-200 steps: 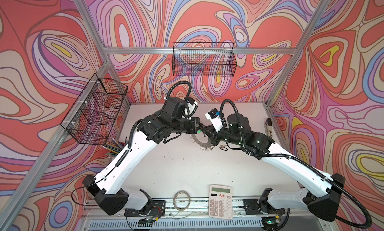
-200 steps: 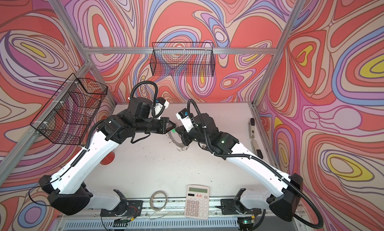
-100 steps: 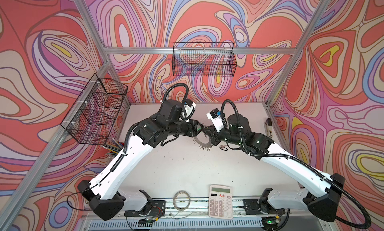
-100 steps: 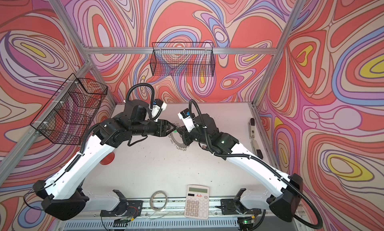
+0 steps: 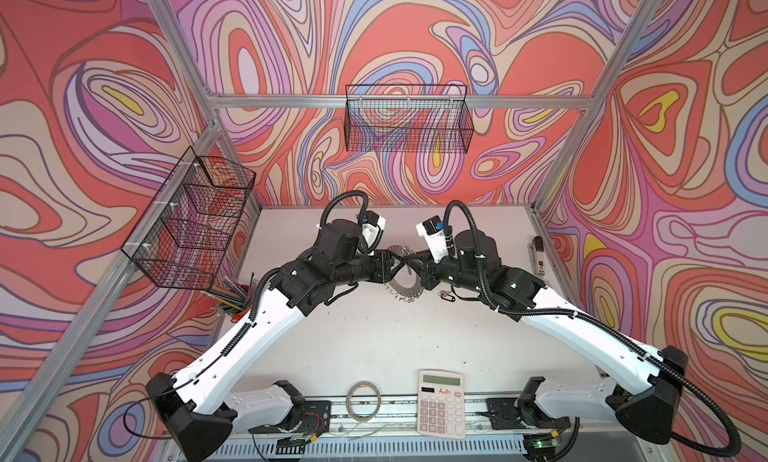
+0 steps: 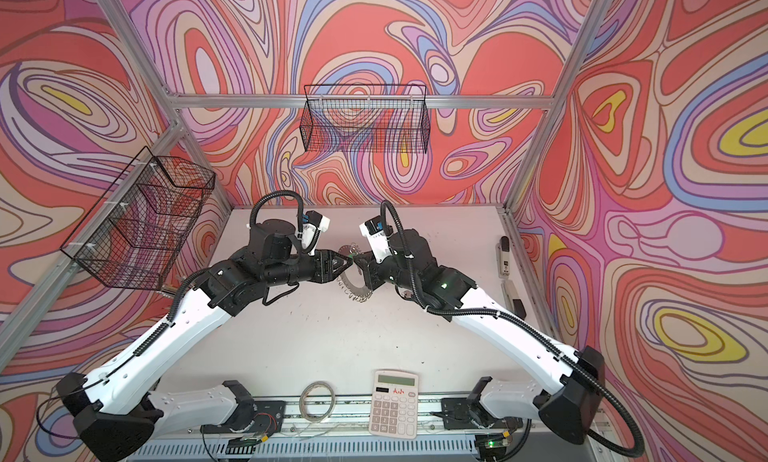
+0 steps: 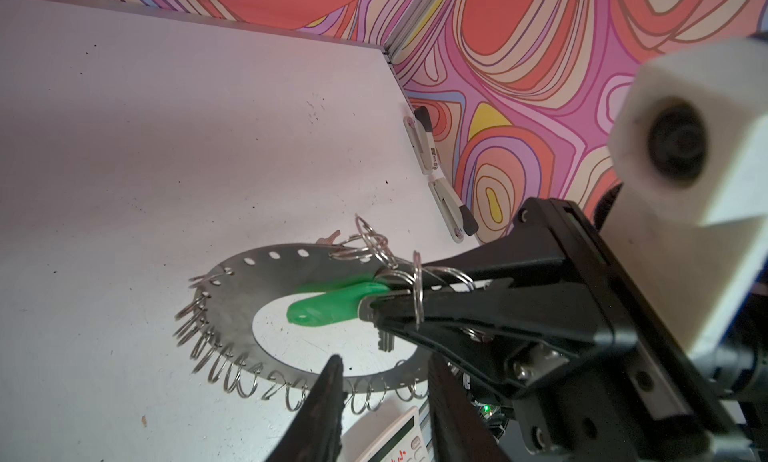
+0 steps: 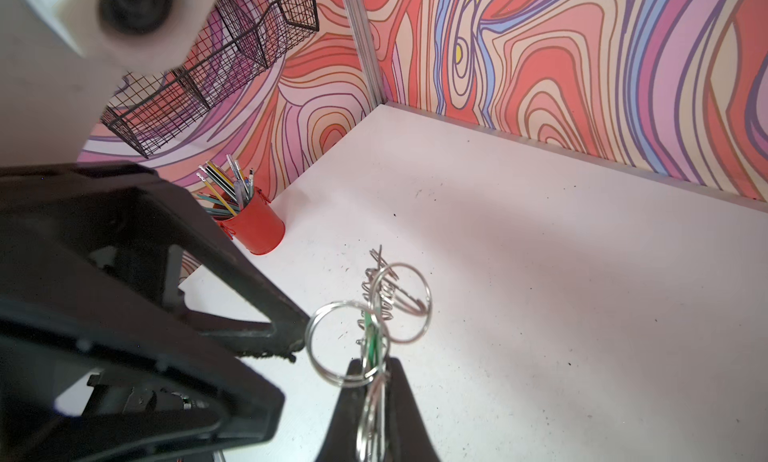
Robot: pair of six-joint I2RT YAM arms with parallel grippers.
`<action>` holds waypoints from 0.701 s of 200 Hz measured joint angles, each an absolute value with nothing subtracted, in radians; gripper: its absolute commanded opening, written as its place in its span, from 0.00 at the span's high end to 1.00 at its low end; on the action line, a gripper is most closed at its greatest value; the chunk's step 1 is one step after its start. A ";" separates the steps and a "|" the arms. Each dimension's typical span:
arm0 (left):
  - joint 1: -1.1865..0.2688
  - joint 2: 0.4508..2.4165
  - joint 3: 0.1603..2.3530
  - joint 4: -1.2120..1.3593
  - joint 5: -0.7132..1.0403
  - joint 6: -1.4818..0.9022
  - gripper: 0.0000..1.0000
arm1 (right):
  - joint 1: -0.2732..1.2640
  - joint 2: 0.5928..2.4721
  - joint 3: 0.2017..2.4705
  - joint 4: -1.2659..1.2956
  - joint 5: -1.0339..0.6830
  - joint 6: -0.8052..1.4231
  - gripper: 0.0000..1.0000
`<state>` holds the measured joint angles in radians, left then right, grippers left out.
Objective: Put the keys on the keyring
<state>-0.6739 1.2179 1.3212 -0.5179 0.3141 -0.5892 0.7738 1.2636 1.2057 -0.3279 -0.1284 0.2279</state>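
My right gripper (image 7: 374, 310) is shut on the rim of the keyring (image 7: 237, 289), a flat silver disc edged with wire loops, and holds it tilted above the table. The green-tagged key (image 7: 332, 304) sticks out from the same pinch over the disc's hole, its blade hanging below. In the right wrist view the disc is edge-on between the shut jaws of the right gripper (image 8: 372, 364). My left gripper (image 7: 386, 381) is open and empty, close to the disc's near rim. In both top views the grippers (image 5: 401, 261) (image 6: 361, 261) meet tip to tip. A black-tagged key (image 5: 446, 295) lies on the table under the right wrist.
A calculator (image 5: 440, 410) and a translucent tape roll (image 5: 365, 399) lie at the front edge. A red pencil cup (image 8: 257, 227) stands by the left wall. Staplers (image 7: 424, 148) lie along the right wall. Wire baskets (image 5: 407, 123) (image 5: 191, 223) hang on the walls.
My left gripper was shut beside the keyring a second ago; its jaws now stand apart and empty. The right gripper has kept its hold and place.
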 measured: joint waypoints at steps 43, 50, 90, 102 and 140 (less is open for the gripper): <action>-0.674 1.219 1.315 -0.443 0.314 -0.606 0.65 | 0.774 1.264 1.204 -0.319 -0.128 0.243 1.00; -0.674 1.220 1.315 -0.437 0.314 -0.606 0.65 | 0.773 1.264 1.204 -0.317 -0.128 0.245 1.00; -0.674 1.236 1.315 -0.421 0.315 -0.607 0.74 | 0.773 1.264 1.204 -0.304 -0.128 0.248 1.00; -0.674 1.246 1.315 -0.420 0.318 -0.607 0.78 | 0.774 1.264 1.204 -0.303 -0.127 0.249 1.00; -0.674 1.257 1.320 -0.414 0.326 -0.607 0.95 | 0.771 1.264 1.200 -0.307 -0.123 0.249 1.00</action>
